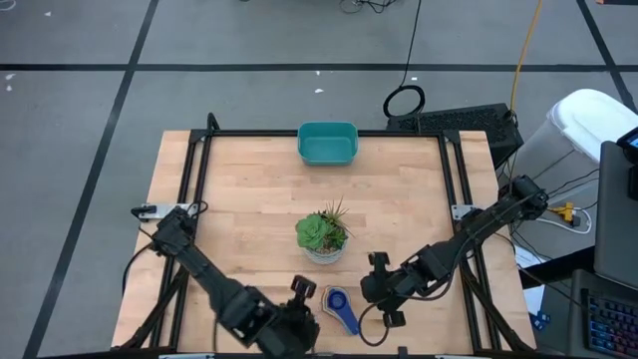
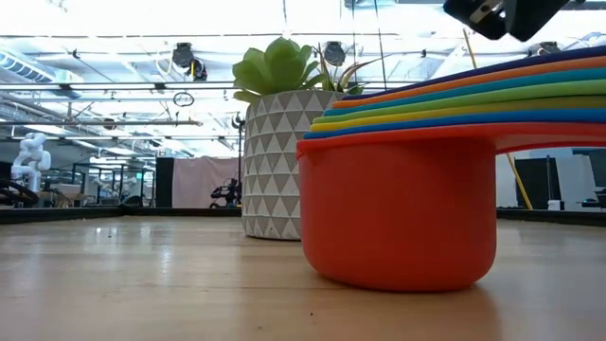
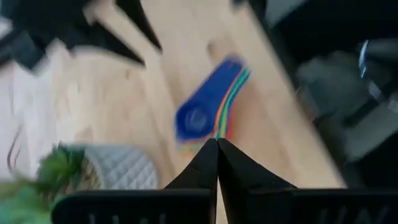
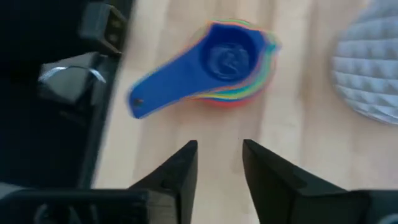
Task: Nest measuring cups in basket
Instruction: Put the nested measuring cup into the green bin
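The measuring cups (image 1: 339, 307) stand nested in one stack on the table near its front edge, the blue one on top (image 4: 217, 59) and the orange-red one at the bottom (image 2: 398, 208), with their handles fanned out together. My left gripper (image 3: 217, 149) hovers shut just left of the stack (image 1: 305, 297). My right gripper (image 4: 219, 152) hovers open just right of the stack (image 1: 369, 292), with nothing between its fingers. The teal basket (image 1: 327, 143) sits empty at the middle of the far edge.
A green succulent in a white patterned pot (image 1: 322, 236) stands mid-table, between the stack and the basket, close behind the cups (image 2: 284, 152). A black frame (image 1: 329, 133) runs round the table top. Bare wood lies left and right of the plant.
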Controlling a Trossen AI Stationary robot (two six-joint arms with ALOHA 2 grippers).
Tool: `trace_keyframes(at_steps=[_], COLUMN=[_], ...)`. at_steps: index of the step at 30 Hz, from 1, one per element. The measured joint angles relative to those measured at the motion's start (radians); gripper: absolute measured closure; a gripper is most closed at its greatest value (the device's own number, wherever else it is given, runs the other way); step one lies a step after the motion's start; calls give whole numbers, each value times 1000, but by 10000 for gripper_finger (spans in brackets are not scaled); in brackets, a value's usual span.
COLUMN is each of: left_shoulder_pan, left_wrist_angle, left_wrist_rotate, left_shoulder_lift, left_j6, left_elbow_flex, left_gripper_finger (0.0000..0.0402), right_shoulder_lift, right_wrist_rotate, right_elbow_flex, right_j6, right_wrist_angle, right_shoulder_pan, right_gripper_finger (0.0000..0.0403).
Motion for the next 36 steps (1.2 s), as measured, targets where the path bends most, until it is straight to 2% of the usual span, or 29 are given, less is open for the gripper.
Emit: trace_keyframes(at_steps=[4,8,11,14,17,21,24,31,36], left_shoulder_pan=[-34,-57,-67,-69,-61,-50,-48,-15,33], left_wrist_angle=[196,459,728,998,1163,1311,1403,1513,1602], left_wrist_rotate=[-9,-10,-10,-16,-45,-54,-54,-52,-24], left_shoulder_lift=[-62,-176,-293,-423,-555,-682,-732,-754,-759], left_j6=[27,42,47,47,5,-71,-55,-51,-5], left_elbow_flex=[-94,-308,-550,-812,-1029,-1245,-1361,-1528,-1632], left_gripper_finger=[388,393,398,389,385,388,391,391,391], right_shoulder_lift=[0,0,1,1,1,1,1,8,92], right_wrist_rotate=[-132,-212,-199,-118,-70,-60,-61,-57,-83], right_elbow_flex=[-37,-97,-140,-179,-189,-163,-105,99,226], right_j6=[-42,-3,61,156,222,345,413,477,483], right_wrist_angle=[99,225,227,220,196,157,79,-92,-161], right_shoulder_pan=[-8,-7,-2,20,58,102,129,111,72], right_gripper_finger=[264,253,254,260,266,267,268,268,268])
